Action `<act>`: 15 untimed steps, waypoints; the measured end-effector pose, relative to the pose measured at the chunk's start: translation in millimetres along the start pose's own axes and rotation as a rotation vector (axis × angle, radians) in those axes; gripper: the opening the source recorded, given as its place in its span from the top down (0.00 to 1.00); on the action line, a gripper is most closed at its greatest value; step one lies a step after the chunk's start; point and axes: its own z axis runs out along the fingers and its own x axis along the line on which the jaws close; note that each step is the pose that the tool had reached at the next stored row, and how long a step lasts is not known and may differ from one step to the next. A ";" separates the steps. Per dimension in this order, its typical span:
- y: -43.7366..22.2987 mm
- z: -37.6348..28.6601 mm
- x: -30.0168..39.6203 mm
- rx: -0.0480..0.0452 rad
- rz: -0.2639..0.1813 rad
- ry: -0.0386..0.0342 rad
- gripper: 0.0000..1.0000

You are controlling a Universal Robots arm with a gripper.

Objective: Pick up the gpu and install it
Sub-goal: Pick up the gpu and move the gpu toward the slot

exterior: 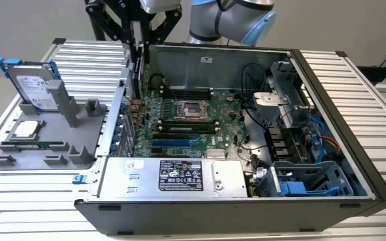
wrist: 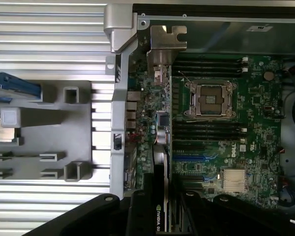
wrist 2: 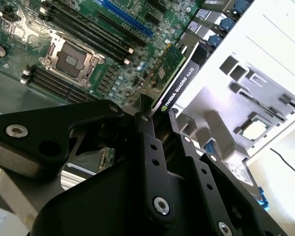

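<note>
In both wrist views my gripper (wrist 2: 160, 110) (wrist: 160, 196) is shut on the gpu (wrist 2: 179, 83) (wrist: 159, 147), one black finger on each face near its black top edge. The card hangs on edge, green board (wrist 2: 164, 69) on one face and black shroud on the other. Its silver bracket (wrist: 164, 42) is close to the case's rear wall. The card is over the motherboard (wrist: 211, 147), beside the CPU socket (wrist: 209, 98); I cannot tell whether it touches a slot. In the exterior view the gripper (exterior: 137, 50) reaches down just inside the case wall at the exterior view's left.
The open computer case (exterior: 354, 150) lies on a ribbed table. A power supply (exterior: 179, 175) sits along its near side and a drive cage (exterior: 307, 181) at the exterior view's right. Outside the case, a grey holder (exterior: 45, 150) carries a hard drive (exterior: 32, 83), a processor chip (exterior: 25, 129) and a memory stick (exterior: 32, 144).
</note>
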 end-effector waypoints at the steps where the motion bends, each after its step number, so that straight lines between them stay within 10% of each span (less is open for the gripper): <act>1: 0.0 0.0 -0.8 0.0001 0.000 0.0000 1.00; 15: 0.0 0.0 -10.9 0.0000 0.000 0.0000 1.00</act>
